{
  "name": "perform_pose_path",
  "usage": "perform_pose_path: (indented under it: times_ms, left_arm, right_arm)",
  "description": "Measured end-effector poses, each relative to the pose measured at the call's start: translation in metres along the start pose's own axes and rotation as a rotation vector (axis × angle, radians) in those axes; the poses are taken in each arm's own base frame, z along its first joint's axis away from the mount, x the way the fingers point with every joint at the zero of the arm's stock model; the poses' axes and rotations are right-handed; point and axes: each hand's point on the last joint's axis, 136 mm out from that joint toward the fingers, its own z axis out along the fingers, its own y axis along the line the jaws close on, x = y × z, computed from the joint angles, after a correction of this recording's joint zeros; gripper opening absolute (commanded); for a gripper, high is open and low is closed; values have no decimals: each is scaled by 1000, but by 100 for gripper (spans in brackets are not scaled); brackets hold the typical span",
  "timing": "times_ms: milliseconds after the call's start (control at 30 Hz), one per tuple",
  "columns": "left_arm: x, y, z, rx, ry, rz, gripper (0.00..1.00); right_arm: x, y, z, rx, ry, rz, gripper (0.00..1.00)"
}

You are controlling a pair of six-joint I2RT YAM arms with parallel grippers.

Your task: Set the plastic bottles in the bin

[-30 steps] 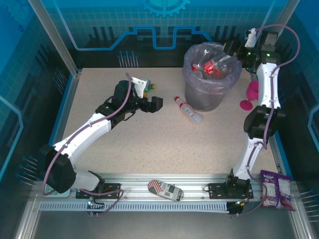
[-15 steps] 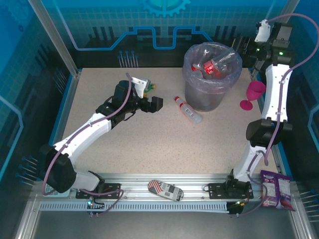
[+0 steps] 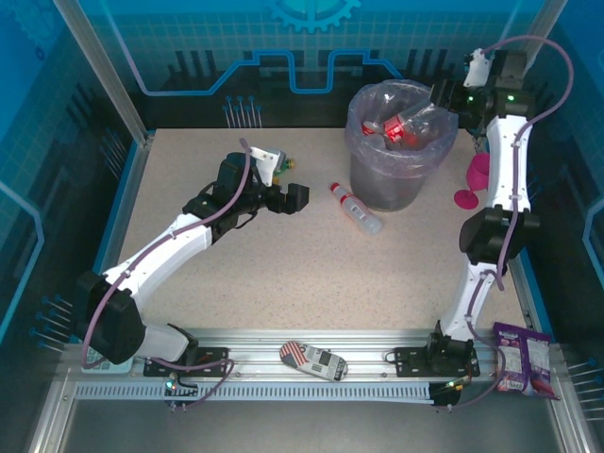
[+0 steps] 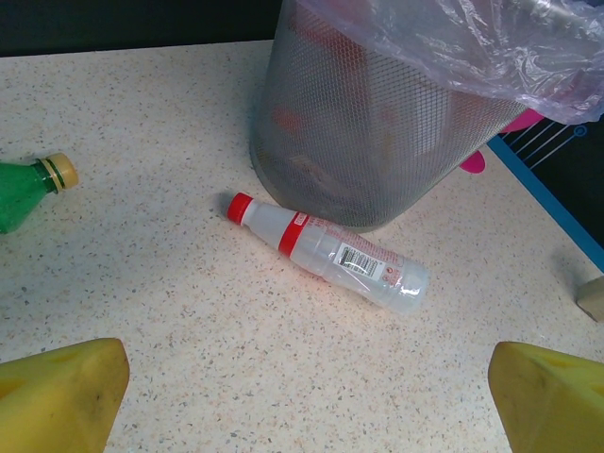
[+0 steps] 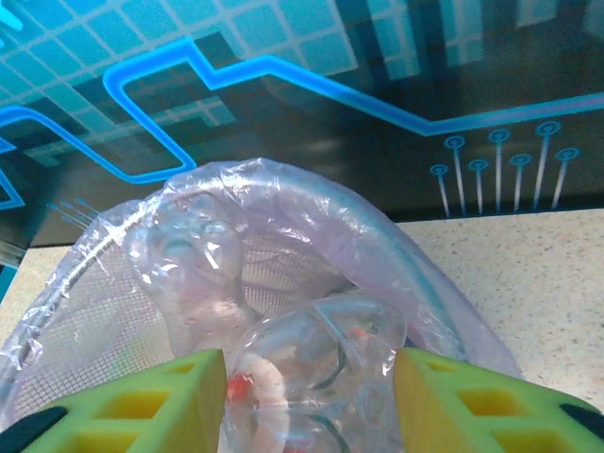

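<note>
Left gripper [image 3: 294, 196] hovers well above the table with nothing in it, yellow fingers [image 4: 61, 387] spread wide at the bottom corners of the wrist view. Green bottle [image 4: 19, 193], yellow cap, lies at about 10 o'clock from it in that view. Clear bottle [image 3: 356, 208] with red cap lies on its side at 3 o'clock from the left gripper and 7 o'clock from the bin [image 3: 401, 184], cap just beside the mesh wall, base pointing away.

It looks empty, so probably light, thin-walled, springy and slick; it may roll or squirt out. Best hold: across the labelled middle [image 4: 326, 250], jaws square to its length, gentle squeeze.

Other plastic bottles [image 3: 406, 123] are piled in the bin's lilac bag. Right gripper [image 3: 444, 94] is at the rim's 2 o'clock, fingers [image 5: 453, 401] about a bottle-width apart; a clear bottle shows between them, clamped or just lying below, can't tell.
</note>
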Motion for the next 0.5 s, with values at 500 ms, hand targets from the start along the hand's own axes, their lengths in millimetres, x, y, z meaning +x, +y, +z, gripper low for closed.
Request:
perform_pose_path:
  times_ms: [500]
  left_arm:
    - [1, 1, 0, -2, 6, -1, 99]
  right_arm:
    - [26, 23, 10, -30, 18, -53, 60]
